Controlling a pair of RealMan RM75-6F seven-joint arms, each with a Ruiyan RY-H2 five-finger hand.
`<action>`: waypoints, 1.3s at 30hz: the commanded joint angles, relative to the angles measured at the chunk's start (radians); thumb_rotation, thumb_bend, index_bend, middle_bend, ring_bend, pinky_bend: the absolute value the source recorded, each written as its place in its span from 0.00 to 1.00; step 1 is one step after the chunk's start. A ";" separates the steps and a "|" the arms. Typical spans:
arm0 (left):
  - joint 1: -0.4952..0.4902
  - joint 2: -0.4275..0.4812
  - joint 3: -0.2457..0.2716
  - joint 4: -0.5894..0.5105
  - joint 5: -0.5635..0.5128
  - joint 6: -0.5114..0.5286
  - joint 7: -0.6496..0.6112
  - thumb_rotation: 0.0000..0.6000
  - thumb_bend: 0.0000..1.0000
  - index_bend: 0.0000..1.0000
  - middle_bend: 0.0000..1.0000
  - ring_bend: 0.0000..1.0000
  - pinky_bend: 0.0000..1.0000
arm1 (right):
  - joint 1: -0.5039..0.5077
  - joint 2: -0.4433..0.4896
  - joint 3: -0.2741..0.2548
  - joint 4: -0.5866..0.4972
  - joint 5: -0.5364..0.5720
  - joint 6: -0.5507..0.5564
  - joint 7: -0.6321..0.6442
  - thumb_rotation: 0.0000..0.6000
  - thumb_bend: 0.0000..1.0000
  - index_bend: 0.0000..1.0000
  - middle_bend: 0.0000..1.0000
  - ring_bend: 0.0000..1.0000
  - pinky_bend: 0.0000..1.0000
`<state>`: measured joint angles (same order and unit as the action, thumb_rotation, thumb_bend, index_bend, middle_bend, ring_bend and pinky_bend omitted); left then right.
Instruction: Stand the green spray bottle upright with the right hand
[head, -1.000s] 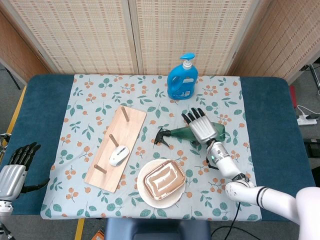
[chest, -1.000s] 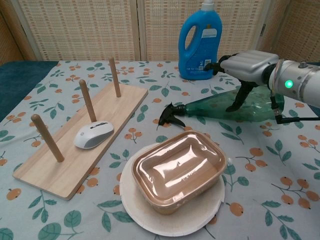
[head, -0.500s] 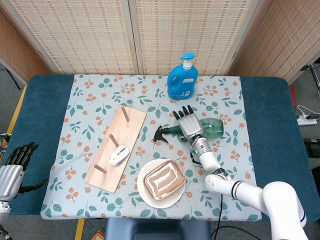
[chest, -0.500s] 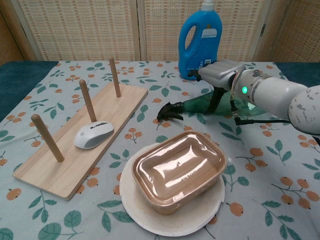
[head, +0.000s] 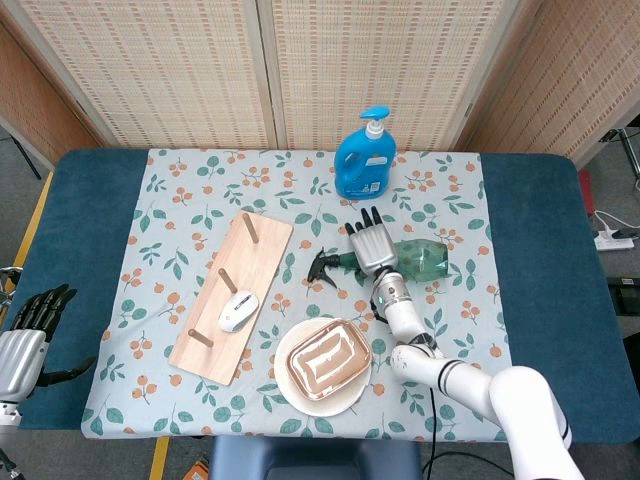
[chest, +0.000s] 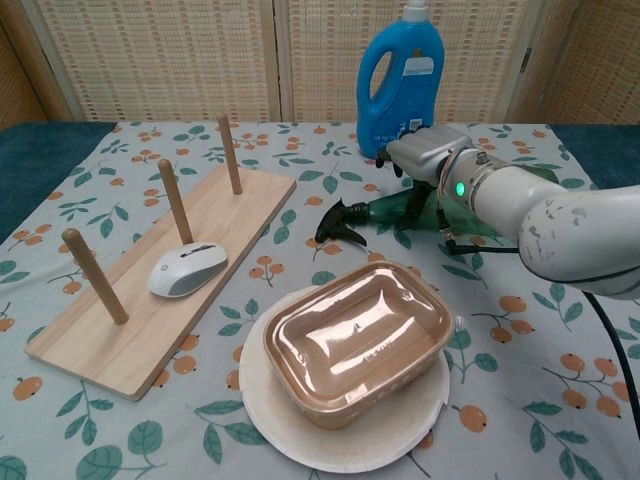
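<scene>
The green spray bottle (head: 432, 258) lies on its side on the floral cloth, black nozzle (head: 320, 266) pointing left. In the chest view its neck (chest: 392, 212) shows beside the nozzle (chest: 340, 222), and my forearm hides most of the body. My right hand (head: 372, 244) hovers flat over the neck end with its fingers stretched out toward the back. Its thumb (chest: 412, 203) hangs down against the bottle's near side, and the hand (chest: 428, 153) holds nothing. My left hand (head: 25, 345) hangs off the table's front left corner, empty, fingers apart.
A blue detergent bottle (head: 365, 156) stands just behind the right hand. A wooden peg board (head: 250, 260) with a white mouse (head: 238, 311) lies to the left. A brown lidded container (chest: 355, 338) sits on a white plate (chest: 272, 415) in front of the spray bottle.
My right hand slid left along the bottle, from over its body to over its neck. The bottle shifted slightly. The left hand barely moved.
</scene>
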<state>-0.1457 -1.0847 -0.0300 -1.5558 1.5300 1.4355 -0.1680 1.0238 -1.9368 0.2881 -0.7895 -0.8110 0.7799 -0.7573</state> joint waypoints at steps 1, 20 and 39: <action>0.000 0.000 0.000 0.000 0.000 0.000 0.000 1.00 0.14 0.00 0.00 0.00 0.01 | 0.009 -0.026 -0.003 0.036 -0.010 -0.009 0.012 1.00 0.00 0.23 0.30 0.00 0.00; -0.001 0.000 0.001 0.000 0.000 0.001 0.000 1.00 0.14 0.00 0.00 0.00 0.01 | -0.003 -0.103 -0.013 0.159 -0.148 0.036 0.136 1.00 0.03 0.58 0.55 0.22 0.00; -0.001 0.000 0.001 0.000 -0.001 0.001 0.000 1.00 0.14 0.00 0.00 0.00 0.01 | -0.046 -0.056 0.001 0.100 -0.262 0.145 0.234 1.00 0.10 0.65 0.60 0.26 0.00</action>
<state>-0.1464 -1.0846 -0.0287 -1.5558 1.5293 1.4363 -0.1680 0.9888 -2.0103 0.2869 -0.6630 -1.0596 0.9040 -0.5340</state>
